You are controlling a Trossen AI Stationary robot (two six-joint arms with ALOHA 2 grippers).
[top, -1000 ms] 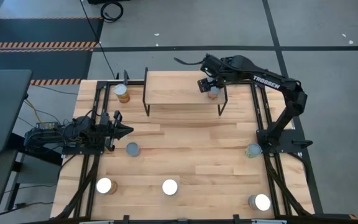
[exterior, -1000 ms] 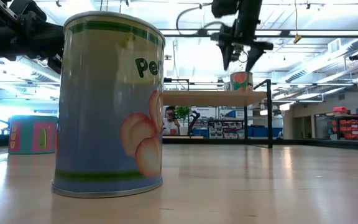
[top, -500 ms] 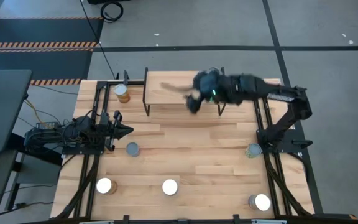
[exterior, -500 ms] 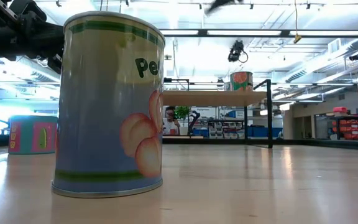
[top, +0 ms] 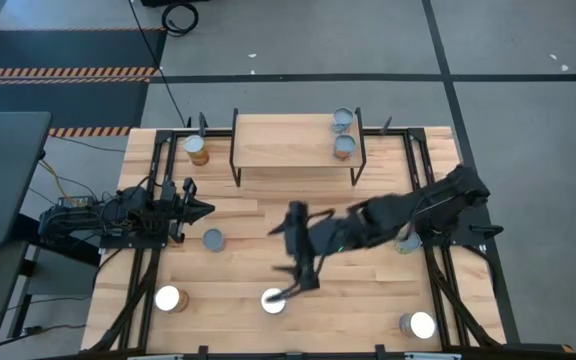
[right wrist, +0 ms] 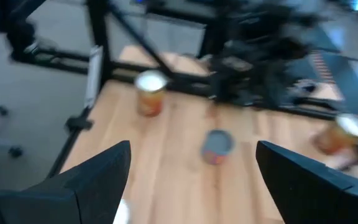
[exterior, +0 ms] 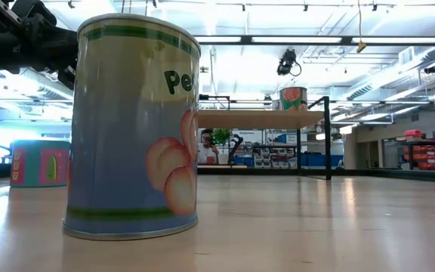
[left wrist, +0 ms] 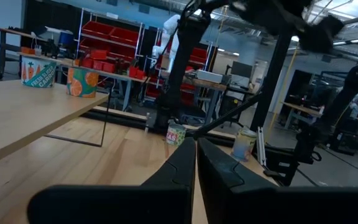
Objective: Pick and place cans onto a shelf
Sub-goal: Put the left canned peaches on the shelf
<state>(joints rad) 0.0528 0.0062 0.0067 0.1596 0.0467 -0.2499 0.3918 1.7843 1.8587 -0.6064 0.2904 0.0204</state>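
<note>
Two silver-topped cans (top: 343,133) stand upright at the right end of the light-wood shelf (top: 288,142). Six more cans (top: 272,301) stand scattered on the tabletop around it.

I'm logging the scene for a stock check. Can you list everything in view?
shelf: one, light wood on black legs, back of the table.
cans on the shelf: two, silver tops, at its right end.
cans on the table: six; one left of the shelf, one blue-grey mid-left, three white-topped along the front, one by the right arm's base.
table: one, light wood.
person: one, far behind the table.
left gripper: shut, at the table's left side.
right gripper: open, by the front-middle can.
</note>
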